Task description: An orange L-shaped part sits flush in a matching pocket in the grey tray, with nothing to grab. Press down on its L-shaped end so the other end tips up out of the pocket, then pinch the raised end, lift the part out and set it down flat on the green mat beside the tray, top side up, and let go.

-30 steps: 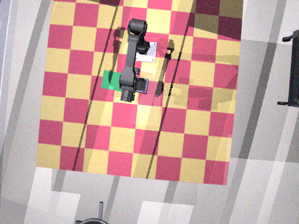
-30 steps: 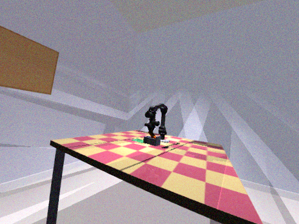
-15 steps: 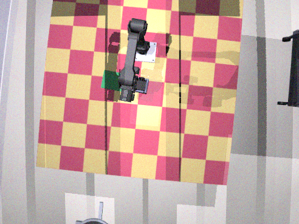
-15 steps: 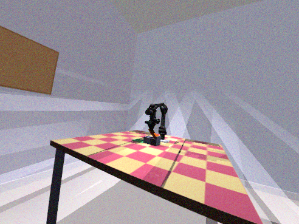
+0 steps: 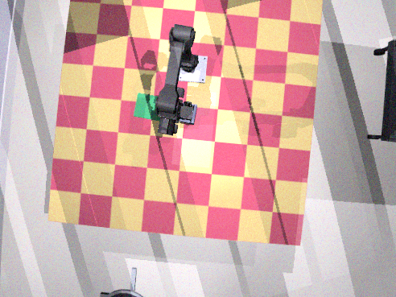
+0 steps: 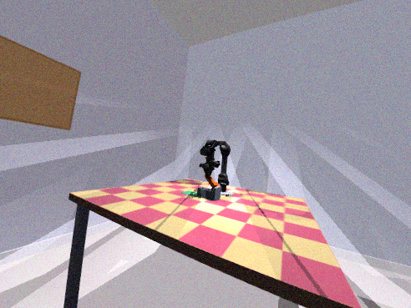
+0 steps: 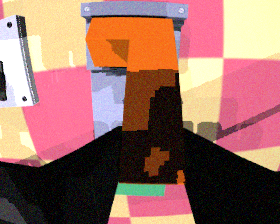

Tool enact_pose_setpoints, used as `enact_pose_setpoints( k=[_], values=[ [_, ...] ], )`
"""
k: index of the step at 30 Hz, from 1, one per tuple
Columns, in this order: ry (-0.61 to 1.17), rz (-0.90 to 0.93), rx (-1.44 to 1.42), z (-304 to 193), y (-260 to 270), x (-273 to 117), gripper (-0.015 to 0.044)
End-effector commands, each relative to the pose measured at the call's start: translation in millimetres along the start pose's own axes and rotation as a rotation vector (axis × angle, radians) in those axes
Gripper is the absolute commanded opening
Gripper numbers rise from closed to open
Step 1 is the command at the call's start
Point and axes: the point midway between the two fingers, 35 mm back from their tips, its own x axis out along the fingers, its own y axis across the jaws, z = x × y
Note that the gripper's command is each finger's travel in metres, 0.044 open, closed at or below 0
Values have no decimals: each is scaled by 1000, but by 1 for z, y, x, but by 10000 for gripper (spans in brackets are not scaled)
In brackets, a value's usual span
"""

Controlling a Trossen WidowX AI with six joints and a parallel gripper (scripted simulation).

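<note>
The orange L-shaped part (image 6: 210,181) (image 7: 135,42) is steeply tilted over the grey tray (image 6: 215,194) (image 7: 135,8) (image 5: 195,114). Its straight end is up and its L-shaped end is low, at or just above the tray top; whether it touches the tray is too small to tell. My gripper (image 7: 150,135) (image 6: 207,174) is shut on the raised straight end. In the top view the arm hides the part and the fingertips. The green mat (image 5: 144,106) (image 6: 189,193) (image 7: 140,189) lies beside the tray, partly hidden under the arm in the top view.
The arm's white base plate (image 5: 199,77) (image 7: 19,85) stands close to the tray. The arm (image 5: 174,68) reaches over the checkered table (image 5: 195,153) (image 6: 251,238). Dark shadow lines cross the table.
</note>
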Motion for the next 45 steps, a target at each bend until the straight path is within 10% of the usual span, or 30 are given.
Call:
enact_pose_setpoints(
  k=[1,45],
  values=[
    [-4,-1,1,1,0,-3,0],
    [12,0,2,-162,15,-4,0]
  ],
)
